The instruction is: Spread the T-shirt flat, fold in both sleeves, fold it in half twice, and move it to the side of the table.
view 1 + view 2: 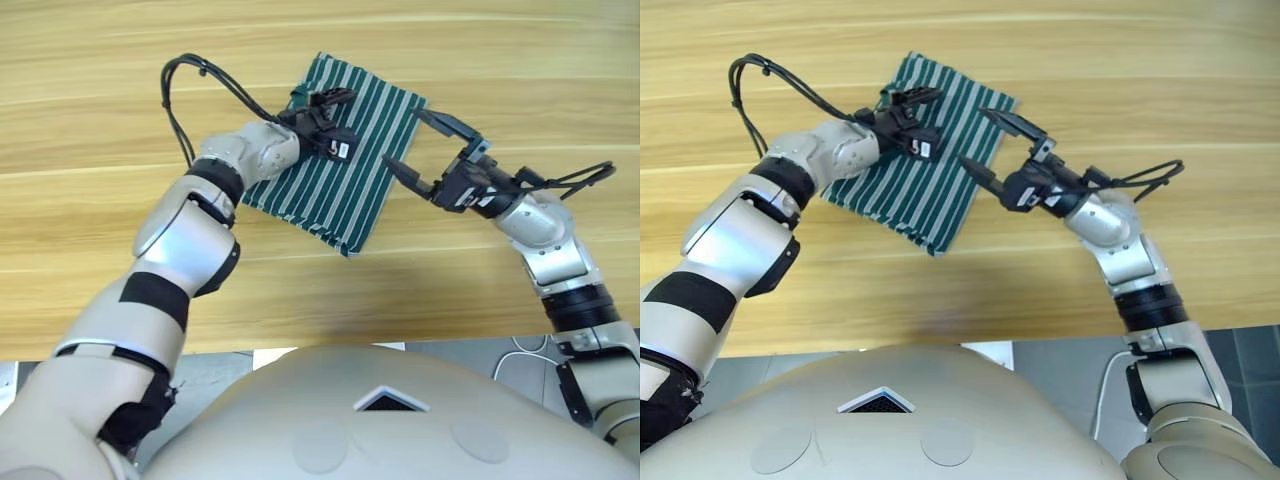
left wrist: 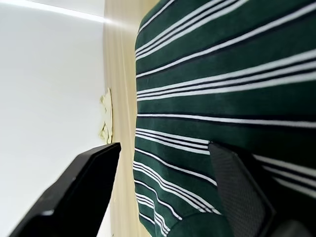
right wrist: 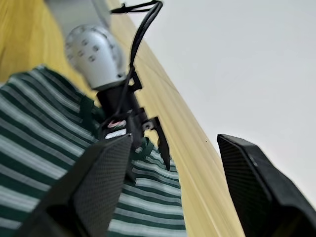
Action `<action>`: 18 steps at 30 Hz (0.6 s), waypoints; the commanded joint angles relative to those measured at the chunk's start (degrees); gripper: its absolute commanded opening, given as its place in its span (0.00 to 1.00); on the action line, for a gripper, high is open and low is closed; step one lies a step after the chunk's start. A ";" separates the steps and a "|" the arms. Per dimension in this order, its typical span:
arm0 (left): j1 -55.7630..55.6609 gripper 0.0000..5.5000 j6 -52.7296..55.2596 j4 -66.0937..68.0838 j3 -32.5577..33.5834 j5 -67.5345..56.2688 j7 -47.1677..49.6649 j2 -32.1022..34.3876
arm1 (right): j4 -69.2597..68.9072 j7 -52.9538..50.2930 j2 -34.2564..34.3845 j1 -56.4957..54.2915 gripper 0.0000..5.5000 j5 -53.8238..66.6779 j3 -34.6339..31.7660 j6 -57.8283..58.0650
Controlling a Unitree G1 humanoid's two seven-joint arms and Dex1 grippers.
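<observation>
The T-shirt (image 1: 335,165), dark green with white stripes, lies folded into a compact rectangle on the wooden table (image 1: 100,120). My left gripper (image 1: 335,103) rests on the shirt's far left part, open, with nothing between its fingers; the left wrist view shows the striped cloth (image 2: 222,74) close beneath them. At the shirt's right edge my right gripper (image 1: 422,148) stands open, one finger near the far corner and the other by the edge, holding nothing. In the right wrist view its two fingers (image 3: 98,182) frame the left gripper (image 3: 150,136) and the cloth (image 3: 39,128).
Bare wood stretches on every side of the shirt, widest to the left and right. The table's front edge (image 1: 300,348) runs just before my body. A black cable loop (image 1: 190,80) arches above my left forearm.
</observation>
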 commanded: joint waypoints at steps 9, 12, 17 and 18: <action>35.46 0.60 -4.76 -27.96 12.50 -23.07 -3.53 7.21 | 5.94 -2.57 5.25 0.25 0.58 -16.49 4.78 0.08; 38.35 0.60 2.02 -42.35 16.31 -27.09 -2.45 4.46 | 5.06 -2.54 6.22 -0.03 0.58 -19.45 6.49 0.15; 39.00 0.60 9.62 -56.02 24.24 -31.57 -0.57 1.59 | 2.16 -2.73 6.27 0.93 0.58 -22.71 7.92 -0.26; 39.52 0.60 10.57 -58.24 25.15 -32.36 -0.54 1.07 | 1.44 -2.58 5.89 1.24 0.58 -22.52 7.66 -0.26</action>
